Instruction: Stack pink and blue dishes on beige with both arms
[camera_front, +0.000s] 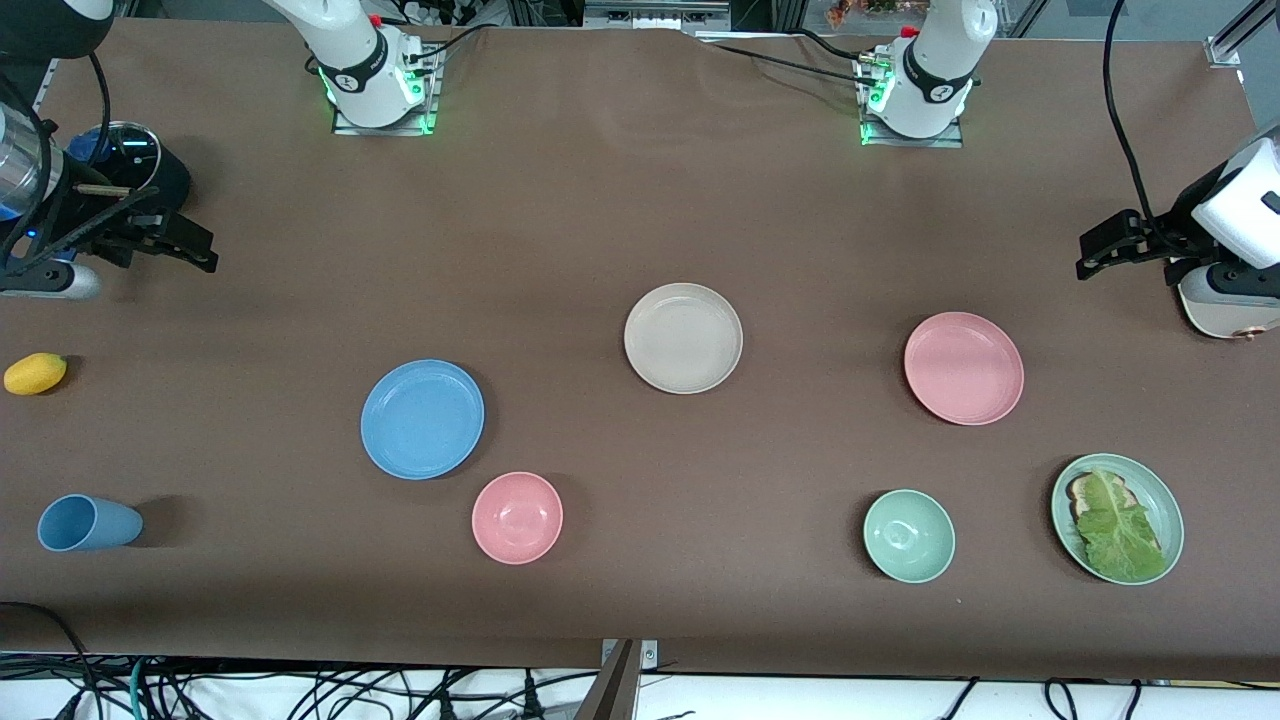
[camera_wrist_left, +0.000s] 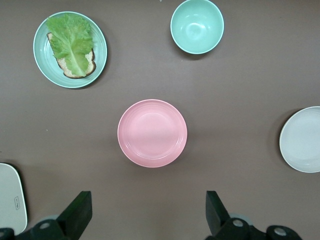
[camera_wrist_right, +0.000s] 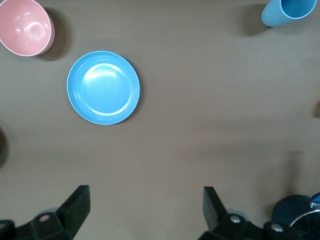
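Even, bright overhead light is spread across the brown tabletop (camera_front: 620, 200). A soft shadow is thrown beside the blue cup (camera_front: 88, 523), a fainter one under the pink bowl (camera_front: 517, 517). Mild glare is caught on the blue plate (camera_wrist_right: 103, 87) in the right wrist view. Green glow is seen at both arm bases. The front view is rendered sharp; the right wrist view's edges are slightly softened.

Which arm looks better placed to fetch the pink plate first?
The left arm. Its open end effector hangs at the left arm's end of the table, close to the pink plate. The right end effector, also open, waits at the right arm's end, closer to the blue plate.
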